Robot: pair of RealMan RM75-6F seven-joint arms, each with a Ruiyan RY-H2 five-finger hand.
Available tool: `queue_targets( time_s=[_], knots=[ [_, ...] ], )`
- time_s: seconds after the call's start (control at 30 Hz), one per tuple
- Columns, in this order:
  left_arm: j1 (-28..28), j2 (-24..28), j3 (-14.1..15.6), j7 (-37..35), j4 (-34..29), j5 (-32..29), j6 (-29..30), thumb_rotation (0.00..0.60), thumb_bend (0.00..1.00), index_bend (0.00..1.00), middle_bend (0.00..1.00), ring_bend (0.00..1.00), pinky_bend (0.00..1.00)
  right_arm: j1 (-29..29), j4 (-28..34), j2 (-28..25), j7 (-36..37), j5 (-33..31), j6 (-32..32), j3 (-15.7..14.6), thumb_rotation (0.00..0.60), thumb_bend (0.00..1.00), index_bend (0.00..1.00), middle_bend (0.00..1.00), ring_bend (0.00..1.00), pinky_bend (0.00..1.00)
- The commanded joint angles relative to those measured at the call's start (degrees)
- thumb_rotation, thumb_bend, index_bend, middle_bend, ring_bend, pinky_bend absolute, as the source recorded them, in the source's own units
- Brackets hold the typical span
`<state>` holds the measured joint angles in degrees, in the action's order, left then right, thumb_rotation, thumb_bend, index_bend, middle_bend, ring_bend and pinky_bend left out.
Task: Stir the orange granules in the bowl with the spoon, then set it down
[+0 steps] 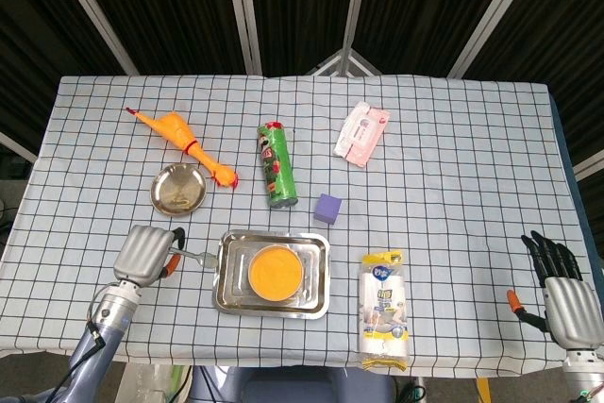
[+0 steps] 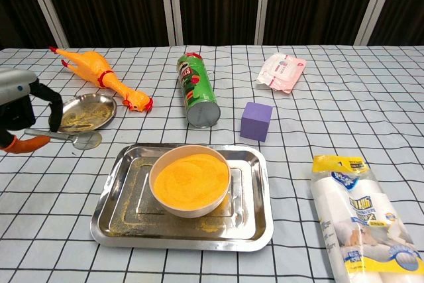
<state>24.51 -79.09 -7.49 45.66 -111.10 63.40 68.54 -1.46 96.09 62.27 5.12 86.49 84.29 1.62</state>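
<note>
Head view, left hand: my left hand [image 1: 143,254] sat at the counter's [image 1: 453,148] near-left part, just to the left of the steel tray [image 1: 226,299], and its fingers held the spoon [image 1: 193,257] by the handle.
Head view, spoon axis: the spoon lay roughly level, pointing right from the fingers, its scoop end at the tray's left rim; I could not tell whether it touched the rim.
Head view, bowl: the bowl [image 1: 276,272] of orange granules [image 1: 275,270] stood in the middle of the tray, to the right of the spoon tip and slightly nearer to me.
Head view, right hand: my right hand [image 1: 566,294] was at the far right edge of the counter, well apart from the tray, fingers spread and holding nothing.
Chest view, left hand: the left hand [image 2: 20,114] showed at the left border, raised above the counter, fingers closed round the handle.
Chest view, spoon: the spoon [image 2: 73,138] ran out to the right, scoop near the small steel dish [image 2: 83,112] and short of the tray [image 2: 126,226].
Chest view, bowl: the bowl [image 2: 189,180], filled with granules [image 2: 191,178], lay right of and below the scoop.
Judgement: I reckoned the left hand was the nearer one, and the coming move was a carry rightward and down to the granules.
</note>
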Motion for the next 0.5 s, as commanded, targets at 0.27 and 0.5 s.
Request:
queue_targets(
  time_s=[0.27,0.5],
  knots=[
    [12.52,-8.81,-4.41,23.72,-7.12,-18.36,4.12,0.6,0.54,0.52,0.99,0.96,0.93,-0.08,-0.09,-0.04,0.68,-0.1,-0.1,0.1,0.6,0.4,0.0,0.0,0.0,0.0],
    [18.33,-14.98,-5.75,30.06,-4.87,-26.18,7.79,0.6,0.54,0.51,0.99,0.95,0.93,-0.23,-0.19,-0.1,1.29,-0.21,-0.41,0.14,0.6,0.4,0.0,0.0,0.0,0.0]
  ],
)
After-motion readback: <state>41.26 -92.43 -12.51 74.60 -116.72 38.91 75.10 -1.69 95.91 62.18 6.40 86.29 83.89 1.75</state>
